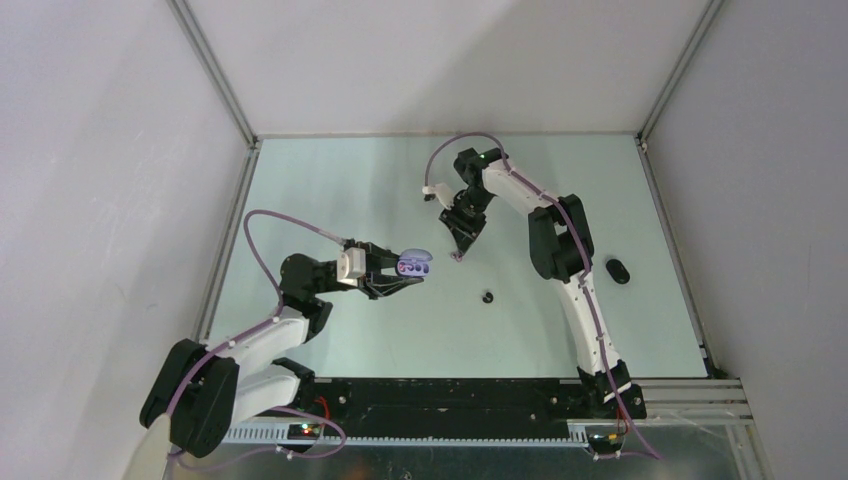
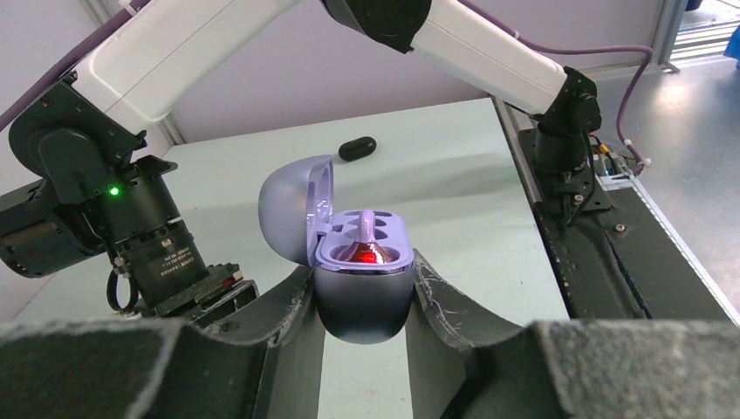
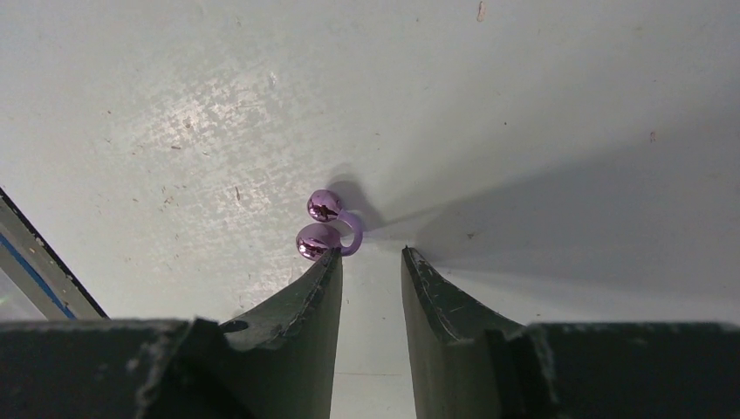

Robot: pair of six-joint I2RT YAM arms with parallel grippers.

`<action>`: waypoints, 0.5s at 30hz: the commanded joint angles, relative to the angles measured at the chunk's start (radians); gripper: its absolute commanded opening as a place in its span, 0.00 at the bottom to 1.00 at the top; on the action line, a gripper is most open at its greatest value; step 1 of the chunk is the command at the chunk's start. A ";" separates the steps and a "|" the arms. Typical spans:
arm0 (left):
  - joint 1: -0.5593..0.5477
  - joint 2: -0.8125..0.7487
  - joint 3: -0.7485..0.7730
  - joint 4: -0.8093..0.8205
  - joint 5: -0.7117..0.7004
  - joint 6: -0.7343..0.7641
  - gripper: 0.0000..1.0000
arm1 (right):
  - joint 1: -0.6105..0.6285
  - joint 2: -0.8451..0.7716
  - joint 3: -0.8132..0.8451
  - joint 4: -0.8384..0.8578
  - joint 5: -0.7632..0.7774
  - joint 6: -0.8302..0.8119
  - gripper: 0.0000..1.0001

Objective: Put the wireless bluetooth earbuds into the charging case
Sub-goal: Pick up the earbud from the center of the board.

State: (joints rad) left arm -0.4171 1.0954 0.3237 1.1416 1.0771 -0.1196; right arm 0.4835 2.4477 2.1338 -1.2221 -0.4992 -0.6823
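One purple earbud [image 1: 457, 259] lies near the middle of the table [image 1: 330, 180] under the right gripper [image 1: 461, 246]; the left wrist shows the left gripper [image 2: 362, 271] clamping the open charging case [image 2: 362, 305]; the right wrist shows narrow, empty fingers [image 3: 305, 305] just short of this light, probably slippery earbud, best pinched across its bridge.

In the top view the purple earbud [image 1: 458, 257] under the right fingers [image 1: 465, 233] is a mere speck, its shape unreadable, and the small dark thing [image 1: 488, 296] on the bench [image 1: 330, 180] is too small to name. The right wrist view cuts both fingers off at the bottom edge, and 1 fingertip covers the earbud's lower edge. The left fingers [image 2: 288, 323] hide the flanks of the charging case [image 2: 362, 297]; its rear socket [image 2: 347, 229] sits partly behind a purple stem [image 2: 367, 225].
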 commanded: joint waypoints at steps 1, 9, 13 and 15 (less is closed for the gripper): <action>0.005 -0.019 0.008 0.029 0.003 0.026 0.00 | 0.006 0.034 0.041 -0.036 -0.018 -0.017 0.37; 0.004 -0.018 0.006 0.030 0.005 0.030 0.00 | 0.007 0.045 0.054 -0.046 -0.038 -0.012 0.38; 0.006 -0.019 0.006 0.029 0.007 0.031 0.00 | 0.007 0.053 0.059 -0.053 -0.042 -0.011 0.37; 0.006 -0.020 0.005 0.030 0.007 0.031 0.00 | 0.007 0.056 0.063 -0.059 -0.051 -0.011 0.37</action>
State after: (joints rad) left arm -0.4171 1.0954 0.3237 1.1416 1.0775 -0.1192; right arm 0.4847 2.4691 2.1616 -1.2587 -0.5320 -0.6846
